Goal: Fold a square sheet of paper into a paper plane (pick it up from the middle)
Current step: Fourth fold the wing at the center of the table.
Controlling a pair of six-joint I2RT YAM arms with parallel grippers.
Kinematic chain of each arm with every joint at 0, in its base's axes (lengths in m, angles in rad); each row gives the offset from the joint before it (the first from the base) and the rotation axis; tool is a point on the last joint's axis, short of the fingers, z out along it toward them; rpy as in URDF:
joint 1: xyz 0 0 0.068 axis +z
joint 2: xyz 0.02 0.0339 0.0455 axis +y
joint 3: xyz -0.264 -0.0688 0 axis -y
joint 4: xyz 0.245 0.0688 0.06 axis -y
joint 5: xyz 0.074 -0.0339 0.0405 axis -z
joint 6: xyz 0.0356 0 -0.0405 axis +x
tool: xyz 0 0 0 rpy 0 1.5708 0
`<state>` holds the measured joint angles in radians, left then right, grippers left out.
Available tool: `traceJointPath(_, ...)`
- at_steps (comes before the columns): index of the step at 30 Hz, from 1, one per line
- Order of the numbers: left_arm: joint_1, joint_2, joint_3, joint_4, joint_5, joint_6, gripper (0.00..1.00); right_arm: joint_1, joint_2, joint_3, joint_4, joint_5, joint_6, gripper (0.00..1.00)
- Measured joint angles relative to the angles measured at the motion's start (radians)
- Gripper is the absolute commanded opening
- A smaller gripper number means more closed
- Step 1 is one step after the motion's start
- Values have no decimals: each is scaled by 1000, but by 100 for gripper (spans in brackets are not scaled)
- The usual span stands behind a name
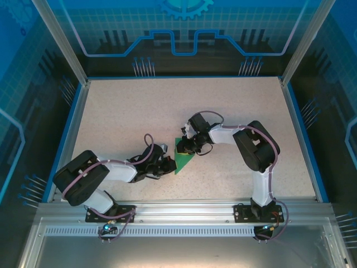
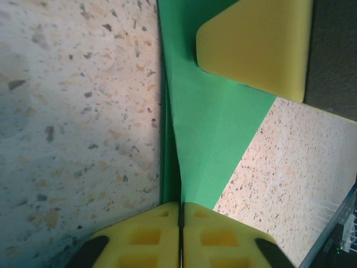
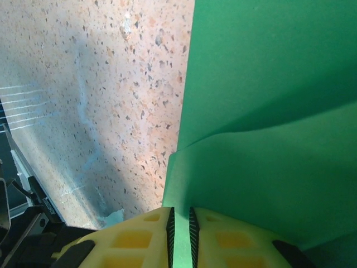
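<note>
Top view: the folded green paper [image 1: 183, 161] lies near the worktop's [image 1: 122, 111] middle (thin, limp, easily torn). Left wrist: the left fingers [image 2: 156, 223] pinch its raised crease, the stiffest hold, I judge. Right wrist: the right fingers [image 3: 212, 223] sit part open over the paper.

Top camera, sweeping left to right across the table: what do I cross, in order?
From the left: left arm → left tool → folded green paper → right arm.
</note>
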<state>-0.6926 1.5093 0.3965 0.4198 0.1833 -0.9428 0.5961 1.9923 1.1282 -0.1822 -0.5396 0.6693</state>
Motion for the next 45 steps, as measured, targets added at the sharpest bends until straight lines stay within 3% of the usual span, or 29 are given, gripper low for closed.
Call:
traceJointPath(6, -2, -84, 0, -106, -23, 5, 30, 0, 4, 0, 1, 0, -2, 18)
traceJointPath(15, -2, -183, 79, -233, -29, 38, 24, -2, 3, -19, 41, -12, 0, 18)
traceJointPath(27, 6, 21, 154, -175, 53, 77, 18, -2, -3, -36, 69, -16, 3, 18)
traceJointPath(45, 17, 56, 96, -127, 89, 58, 16, -2, -39, -58, 66, 1, 4, 21)
